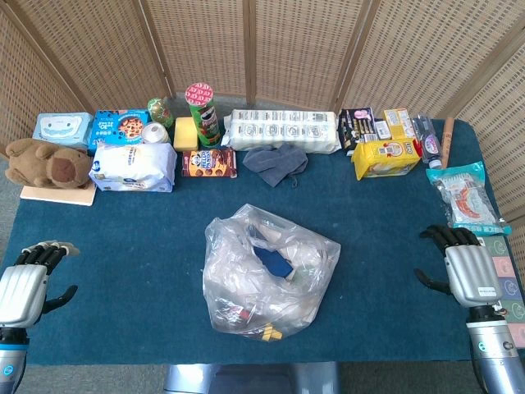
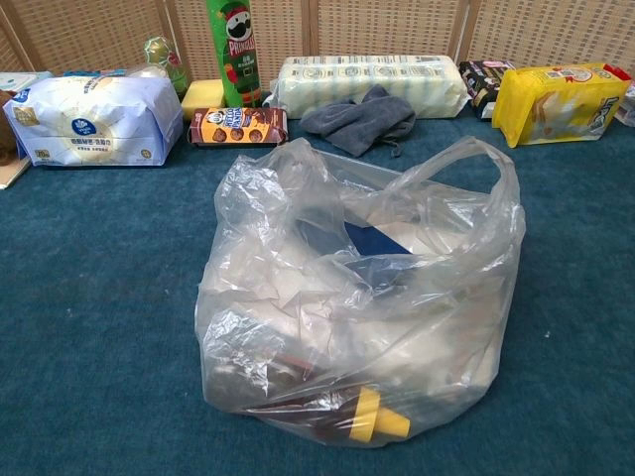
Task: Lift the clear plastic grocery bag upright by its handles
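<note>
Nearest my chest camera sat the clear plastic bag [image 2: 357, 297], slumped on the blue tablecloth [image 2: 89, 297] with its handle loops flopped open at the top. Through its wall I could see a yellow cap [image 2: 375, 416] at the bottom edge and something dark blue [image 2: 377, 241] higher up.

From the head camera, the bag [image 1: 267, 279] lay at the middle of the cloth, nearer my side. My left hand [image 1: 29, 283] rested far to the left of the bag, well apart from it, fingers curled loosely with the thumb out, holding nothing. My right hand [image 1: 463, 267] sat far to the right of the bag, also well apart, fingers bent and spread, empty.

Behind the bag lay a grey cloth [image 2: 359, 117], and beyond that a long pack of rolls [image 2: 367, 79]. Left of the cloth were a brown biscuit box [image 2: 236, 125] and a tall green crisp tube [image 2: 233, 50]. Further left of the bag stood a white-and-blue packet [image 2: 94, 121], and to the back right a yellow packet [image 2: 551, 99].
</note>
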